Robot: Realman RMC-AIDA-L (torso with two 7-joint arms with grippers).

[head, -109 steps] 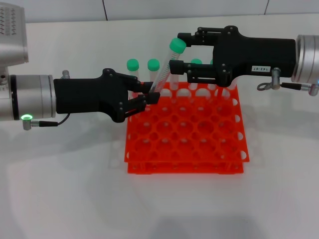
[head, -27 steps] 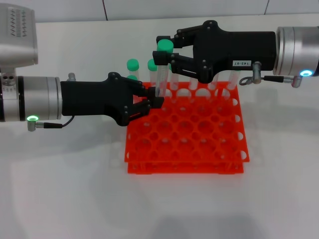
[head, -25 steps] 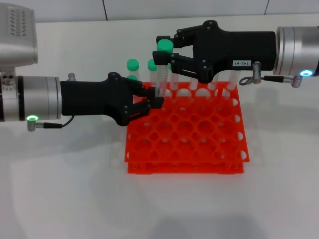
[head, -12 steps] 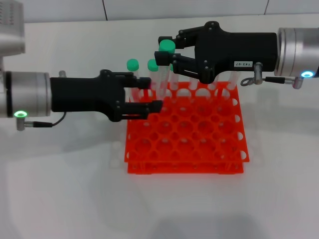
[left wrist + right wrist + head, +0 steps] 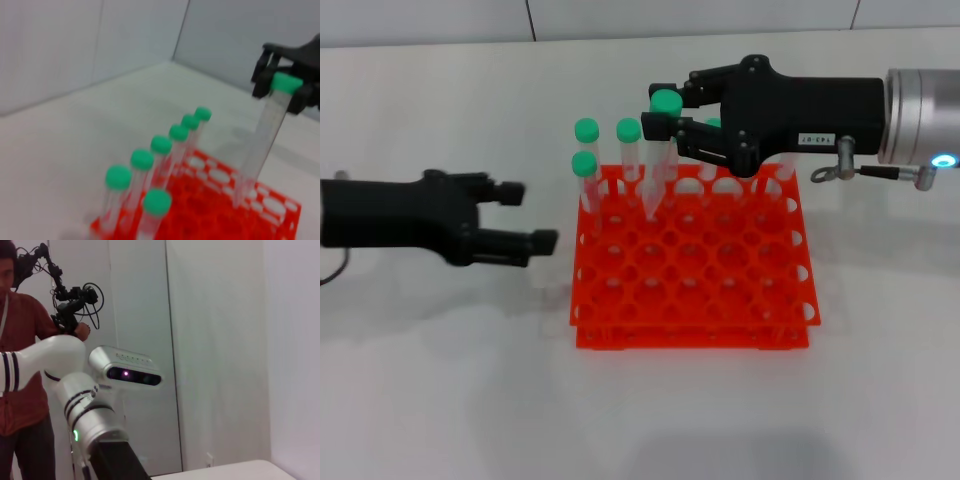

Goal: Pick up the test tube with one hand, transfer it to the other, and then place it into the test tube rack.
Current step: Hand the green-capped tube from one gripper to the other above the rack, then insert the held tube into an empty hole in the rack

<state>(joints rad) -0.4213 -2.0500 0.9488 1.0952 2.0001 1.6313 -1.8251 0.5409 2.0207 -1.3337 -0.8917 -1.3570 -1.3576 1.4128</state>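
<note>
My right gripper [image 5: 658, 112], the one with a white label, is shut on the test tube [image 5: 656, 170] just under its green cap. The tube hangs nearly upright, and its lower tip is at the back-left holes of the orange-red rack [image 5: 690, 300]. I cannot tell whether the tip is inside a hole. The left wrist view also shows the held tube [image 5: 262, 140], the right gripper [image 5: 287, 65] and the rack [image 5: 260, 215]. My left gripper [image 5: 528, 214] is open and empty, off to the left of the rack.
Several other green-capped tubes [image 5: 586, 150] stand in the rack's back rows, and they show in the left wrist view [image 5: 161, 150]. The rack sits on a white table [image 5: 440, 380]. The right wrist view shows my left arm [image 5: 90, 425] and a person [image 5: 20, 365].
My left gripper opened, let go of the tube and drew back to the left. My right gripper closed on the tube, took it over and moved slightly sideways over the rack.
</note>
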